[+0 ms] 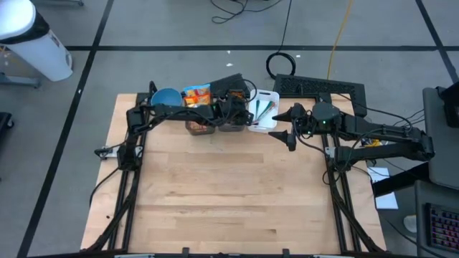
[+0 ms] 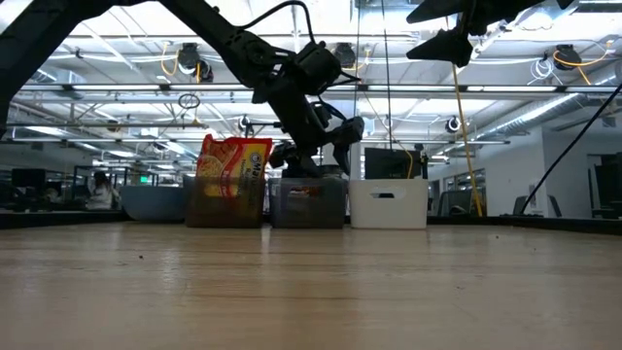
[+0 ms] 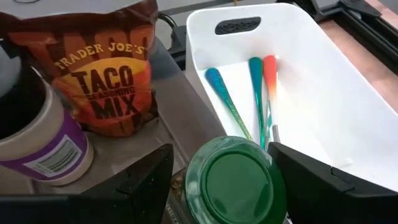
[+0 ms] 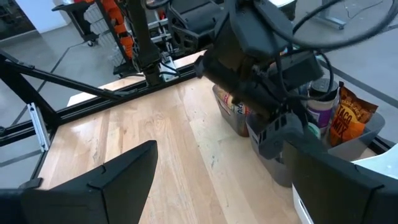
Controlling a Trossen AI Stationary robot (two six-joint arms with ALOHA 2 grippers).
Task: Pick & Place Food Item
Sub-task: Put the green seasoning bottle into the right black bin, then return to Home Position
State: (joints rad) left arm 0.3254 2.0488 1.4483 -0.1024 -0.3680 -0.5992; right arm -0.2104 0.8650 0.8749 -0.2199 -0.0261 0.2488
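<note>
A jar with a green lid (image 3: 236,180) stands in the grey bin (image 2: 308,204) at the table's far edge. Beside it in the bin are a Trader Joe's taco seasoning mix bag (image 3: 106,81) and a white tub with a purple label (image 3: 43,143). My left gripper (image 3: 224,186) reaches slanting down into this bin, open, with one finger on each side of the jar's lid. My right gripper (image 1: 285,127) hangs high above the table to the right of the bins, open, with nothing between its fingers. My left gripper's fingers (image 3: 134,186) stand to either side of the jar's green lid (image 3: 205,186), coming slanting down from the near side. Whether they touch the jar I cannot tell.
A white bin (image 3: 311,93) with colourful utensils (image 3: 258,93) stands right of the grey bin. A clear bin (image 2: 225,204) with a yellow-orange snack bag (image 2: 233,160) and a blue bowl (image 1: 166,97) stand to its left. Bare wooden tabletop (image 1: 229,193) stretches toward the near edge.
</note>
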